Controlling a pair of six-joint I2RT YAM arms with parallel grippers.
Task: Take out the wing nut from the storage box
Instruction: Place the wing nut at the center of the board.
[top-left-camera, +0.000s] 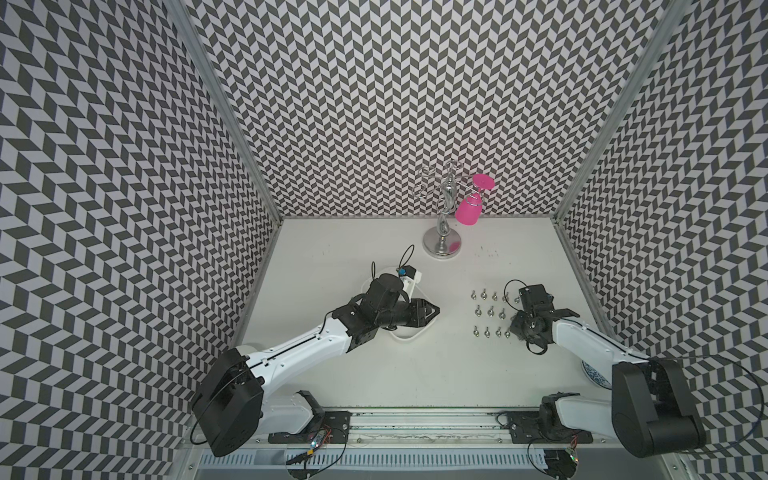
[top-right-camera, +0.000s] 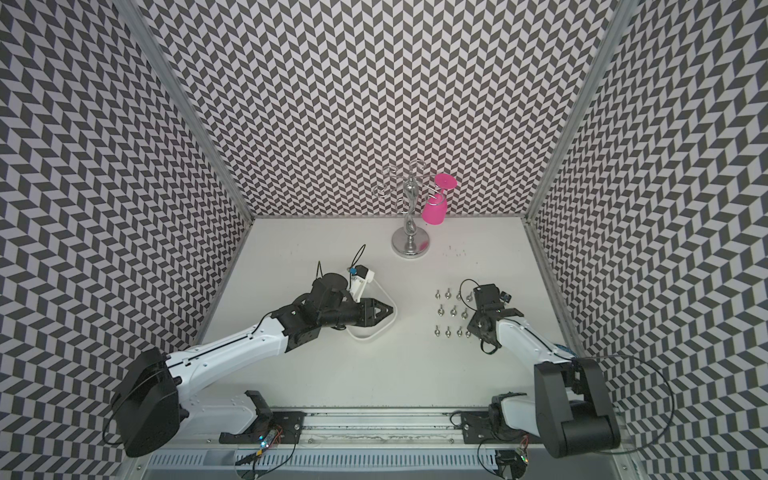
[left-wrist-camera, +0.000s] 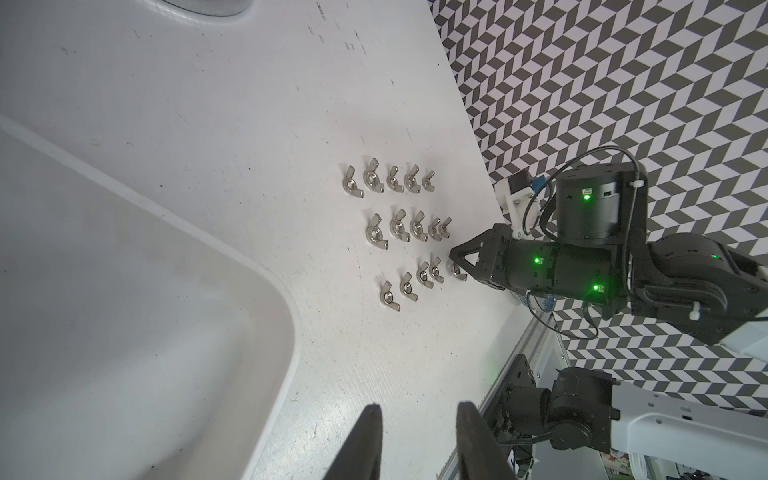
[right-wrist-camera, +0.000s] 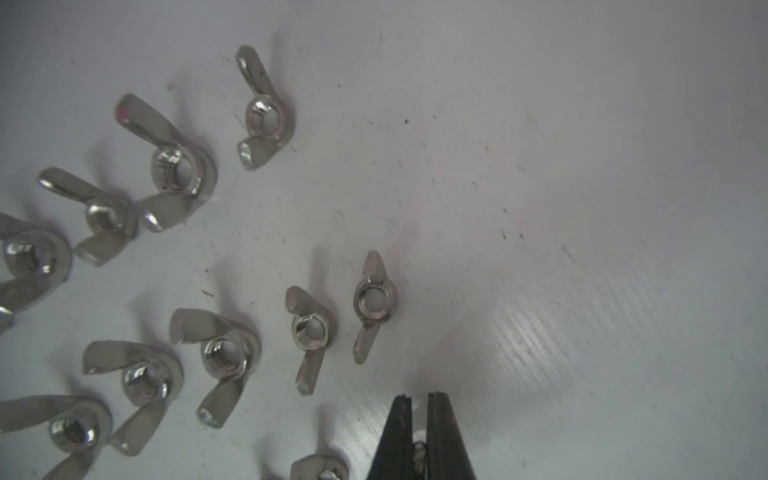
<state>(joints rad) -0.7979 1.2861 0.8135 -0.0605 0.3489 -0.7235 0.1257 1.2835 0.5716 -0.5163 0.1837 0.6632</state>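
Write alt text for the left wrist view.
Metal wing nuts lie in three rows on the white table, the shut right claw at the end of one row. The storage box corner in view holds nothing, and the left claw is open, empty.

Bright, even overhead light gives the wing nuts (right-wrist-camera: 376, 305) soft shadows; glare streaks the table (right-wrist-camera: 540, 332) just beside them; nuts nearest the right wrist lens blur; walls (top-left-camera: 104, 166) bow at top-view edges

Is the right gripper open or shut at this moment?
Shut. In the right wrist view the right gripper has its fingers almost together, pinching a bit of shiny metal, seemingly a wing nut.
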